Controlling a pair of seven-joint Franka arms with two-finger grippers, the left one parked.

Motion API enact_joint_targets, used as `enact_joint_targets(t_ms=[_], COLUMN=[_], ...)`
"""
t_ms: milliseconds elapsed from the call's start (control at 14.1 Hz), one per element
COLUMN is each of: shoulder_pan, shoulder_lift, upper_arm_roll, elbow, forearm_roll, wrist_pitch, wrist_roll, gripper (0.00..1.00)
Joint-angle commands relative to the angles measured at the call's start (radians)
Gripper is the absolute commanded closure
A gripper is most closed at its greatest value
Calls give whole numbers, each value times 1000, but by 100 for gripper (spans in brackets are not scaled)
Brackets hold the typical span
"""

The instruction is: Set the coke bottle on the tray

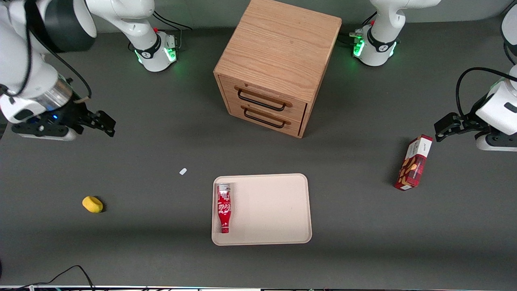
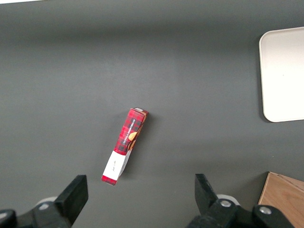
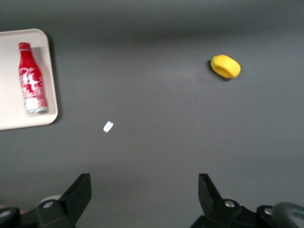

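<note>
On the grey worktop, near the front camera, lies the beige tray, a flat rectangle with rounded corners and a low rim. Coke bottle: red with white script, lying on its side inside the tray, along the tray edge that faces the working arm's end of the worktop; its red cap points toward the front camera and its silver-grey base end points away from it. The wrist view of the working arm shows the same arrangement, with the coke bottle resting just inside the rim of the tray.

Tool of the right arm: raised over the worktop toward the working arm's end, well apart from the tray, its two black fingers spread wide and holding nothing.

Wooden drawer cabinet: two drawers with dark handles, standing farther from the front camera than the tray. Small white scrap: on the worktop between the tool and the tray. Yellow rounded object: on the worktop toward the working arm's end. Red-and-white snack box: lying toward the parked arm's end, well apart from the tray.
</note>
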Motion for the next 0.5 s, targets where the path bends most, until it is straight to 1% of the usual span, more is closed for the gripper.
enact_joint_targets(t_ms=[0,284,426], shoulder_pan=[-10,-10,-7], shoulder_lift=[12,6,10], upper_arm_roll=[0,-35,-60], elbow=[88,151,177], forearm_roll=[41,51,86], wrist_pitch=[-119,-208,-234], wrist_roll=[-93,-200,-204], gripper=[0,0,0])
